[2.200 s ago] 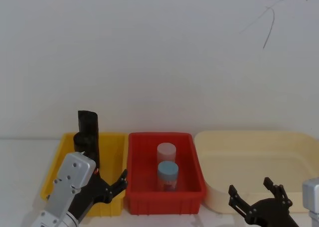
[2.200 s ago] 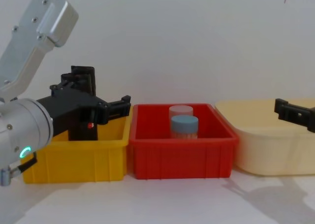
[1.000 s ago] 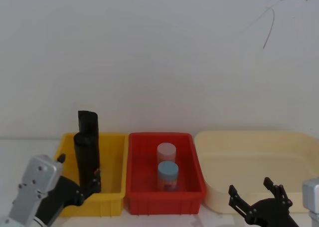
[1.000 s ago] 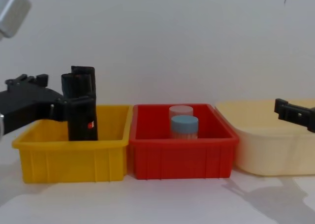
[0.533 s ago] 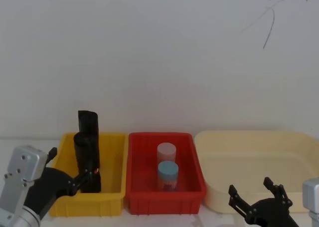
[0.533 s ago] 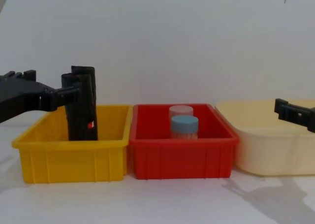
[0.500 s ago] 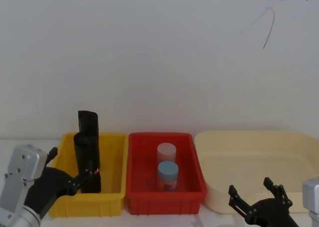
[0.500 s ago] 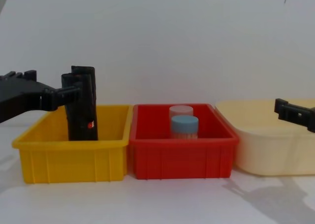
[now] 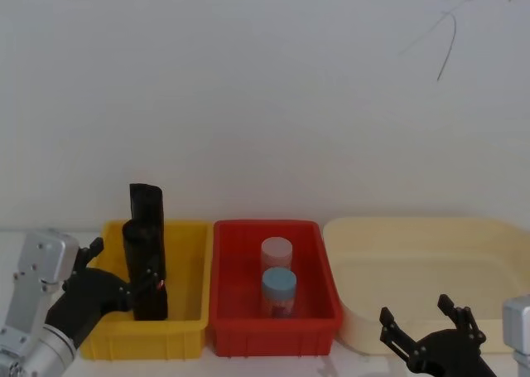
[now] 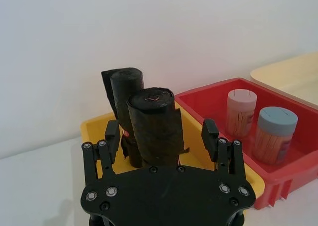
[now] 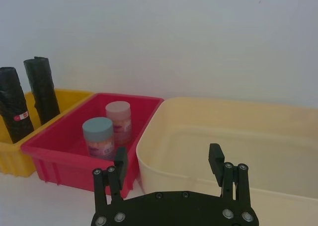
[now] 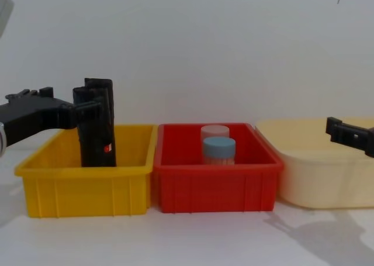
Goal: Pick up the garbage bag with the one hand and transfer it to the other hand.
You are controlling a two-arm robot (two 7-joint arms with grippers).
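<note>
The left gripper (image 10: 160,134) has moved from the front of the yellow bin (image 12: 87,190) to its left side. It now faces the garbage bag (image 10: 151,129), which stands upright in that bin. Its jaws are apart and the roll is just ahead between them, so I think the grasp comes next. The right gripper (image 9: 416,311) waits low before the cream tub (image 9: 414,261), jaws apart.

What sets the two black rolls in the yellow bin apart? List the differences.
The garbage bag carries a small red label; the plain roll shows none. The garbage bag stands nearer the robot; the plain roll stands behind it. The plain roll's top reaches higher than the garbage bag's. Both are black, upright, and in the yellow bin.
</note>
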